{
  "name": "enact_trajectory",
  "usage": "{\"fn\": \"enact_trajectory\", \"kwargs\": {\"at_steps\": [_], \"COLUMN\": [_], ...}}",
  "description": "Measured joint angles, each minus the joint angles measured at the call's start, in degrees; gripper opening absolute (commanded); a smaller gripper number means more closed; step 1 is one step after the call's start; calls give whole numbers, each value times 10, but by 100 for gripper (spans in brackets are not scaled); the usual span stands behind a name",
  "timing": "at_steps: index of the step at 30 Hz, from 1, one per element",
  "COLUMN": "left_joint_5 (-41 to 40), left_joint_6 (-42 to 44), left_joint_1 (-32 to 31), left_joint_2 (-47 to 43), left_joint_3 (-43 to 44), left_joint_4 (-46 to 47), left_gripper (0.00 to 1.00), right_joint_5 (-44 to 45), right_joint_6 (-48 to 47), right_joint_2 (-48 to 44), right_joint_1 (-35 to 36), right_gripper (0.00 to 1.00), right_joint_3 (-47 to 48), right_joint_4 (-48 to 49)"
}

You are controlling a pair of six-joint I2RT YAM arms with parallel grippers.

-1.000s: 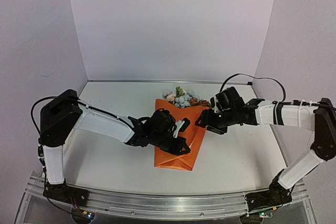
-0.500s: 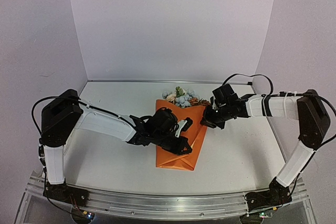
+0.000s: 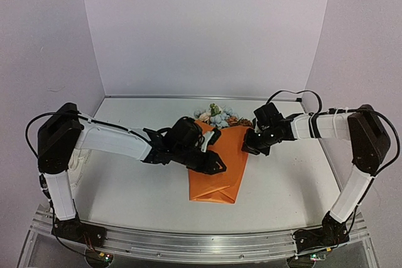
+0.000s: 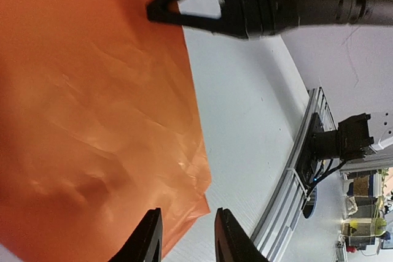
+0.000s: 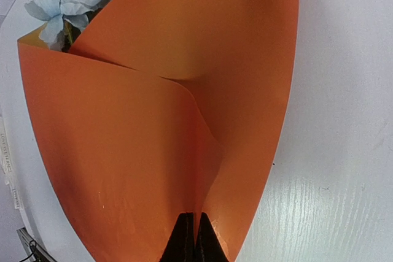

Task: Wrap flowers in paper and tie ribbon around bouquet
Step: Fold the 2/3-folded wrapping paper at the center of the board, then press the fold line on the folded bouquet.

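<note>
Pinching a raised fold of the orange paper [image 5: 141,127] with the right gripper [image 5: 190,240], fingertips pressed together on the crease near the sheet's right edge. Hovering over the left-middle of the same paper with the left gripper [image 3: 212,154], jaws parted, a clear gap between the two fingers [image 4: 147,237] and nothing caught in it; below that gap, only the paper's rumpled edge and the white table [image 3: 289,180]. Lying flat at mid-table as a cone, narrow folded end toward the arm bases, wide end toward the back wall. Poking out of that wide end: flowers [image 3: 217,116], pale blue and pink heads with a bit of green, near the right gripper. Overlapping from both sides, two orange flaps meeting along a curved seam in the right wrist view.
</note>
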Motion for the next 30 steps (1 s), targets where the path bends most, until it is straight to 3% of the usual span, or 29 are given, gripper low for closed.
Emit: {"fn": "enact_trajectory", "kwargs": {"at_steps": [9,27,30], "left_joint_5": [15,106,106], "left_joint_6": [-47,-77,-87], "left_joint_1": [121,134,134], "left_joint_2": [-35,86,105], "left_joint_3": [-35,-2,4], "left_joint_4": [16,42,55], "left_gripper": [11,8,8], "right_joint_5": [12,57,58], "right_joint_6": [4,10,10], "right_joint_2": [15,23,25], "right_joint_1": [0,0,0], "right_gripper": [0,0,8], "right_joint_3": [-10,-34,-34], "right_joint_4": [18,27,27]}}
